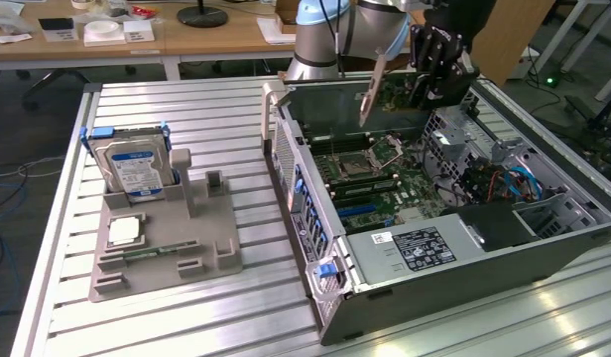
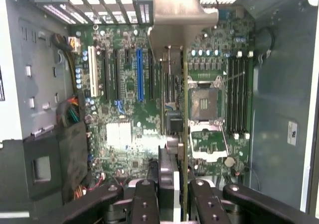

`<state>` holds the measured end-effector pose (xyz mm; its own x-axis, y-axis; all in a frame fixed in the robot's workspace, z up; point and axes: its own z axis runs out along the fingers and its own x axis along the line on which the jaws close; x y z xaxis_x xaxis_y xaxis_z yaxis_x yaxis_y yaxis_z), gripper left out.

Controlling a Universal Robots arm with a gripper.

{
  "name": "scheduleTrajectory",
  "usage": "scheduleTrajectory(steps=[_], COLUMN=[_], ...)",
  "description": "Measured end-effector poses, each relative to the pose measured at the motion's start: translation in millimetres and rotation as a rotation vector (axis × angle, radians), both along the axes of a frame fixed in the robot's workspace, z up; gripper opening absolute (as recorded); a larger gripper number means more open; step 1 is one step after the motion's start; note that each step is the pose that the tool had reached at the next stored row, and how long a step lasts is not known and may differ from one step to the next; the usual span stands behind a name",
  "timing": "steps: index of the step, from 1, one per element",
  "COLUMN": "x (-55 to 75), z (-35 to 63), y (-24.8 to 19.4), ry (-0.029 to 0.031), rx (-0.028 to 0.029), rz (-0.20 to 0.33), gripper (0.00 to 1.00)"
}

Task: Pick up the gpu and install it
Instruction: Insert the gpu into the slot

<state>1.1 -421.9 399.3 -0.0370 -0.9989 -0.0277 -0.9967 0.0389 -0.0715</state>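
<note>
gpu (image 1: 371, 85) hanging over the open case (image 1: 435, 297)
the gripper (image 2: 172, 196) has its fingers (image 2: 144, 204) pinched on the card above the motherboard (image 2: 124, 134); it sits aside of the blue slot (image 2: 140, 74), so a crooked descent could jam or scrape components

Silver-grey arm (image 1: 373, 33) there, fat rounded joints, pale blue cap (image 1: 320, 13), a black cable (image 1: 337, 44) ran down it; the fingers (image 2: 149, 194) were black, dotted with round screws (image 2: 215, 202).
</note>
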Motion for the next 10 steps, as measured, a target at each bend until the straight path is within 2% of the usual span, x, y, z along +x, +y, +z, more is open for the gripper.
scheduleTrajectory(steps=[5, 10], x=[-9.6, -13.5], z=[-6.3, -15.2], y=[0.0, 0.0], ry=[-0.0009, -0.0009], rx=[0.0002, 0.0], rz=[0.0, -0.001], gripper=[0.28, 0.28])
